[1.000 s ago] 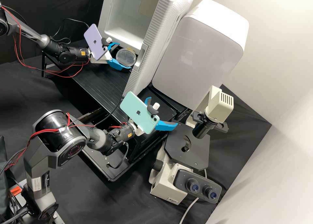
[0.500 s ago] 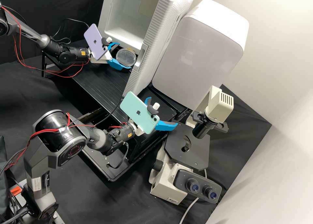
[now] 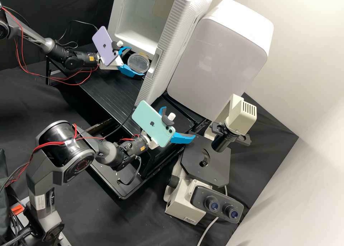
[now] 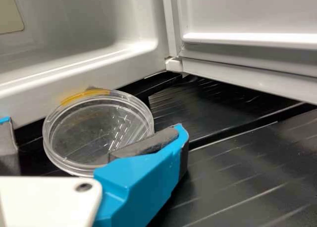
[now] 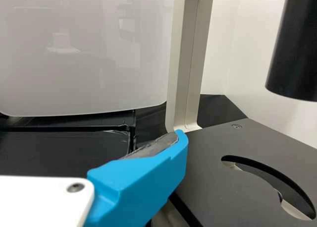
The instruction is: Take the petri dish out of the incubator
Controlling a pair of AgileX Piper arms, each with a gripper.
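Note:
The clear round petri dish (image 4: 96, 130) sits just outside the white incubator's (image 3: 168, 34) open chamber, on the black ribbed platform (image 3: 111, 90). My left gripper (image 3: 133, 65) is open around the dish, with one blue finger (image 4: 148, 160) beside its right rim and the other off to its left. In the high view the dish (image 3: 138, 62) is level in front of the chamber's lower sill. My right gripper (image 3: 183, 137) hangs open with nothing in it over the edge of the microscope stage (image 3: 208, 160); one of its blue fingers (image 5: 148, 167) shows beside the incubator door.
The incubator door (image 3: 218, 56) stands swung open to the right. A white microscope (image 3: 211, 181) with a black objective (image 5: 294, 43) stands at the front right. Red cables (image 3: 28, 70) trail along the left arm. Black cloth (image 3: 36, 102) covers the bench on the left.

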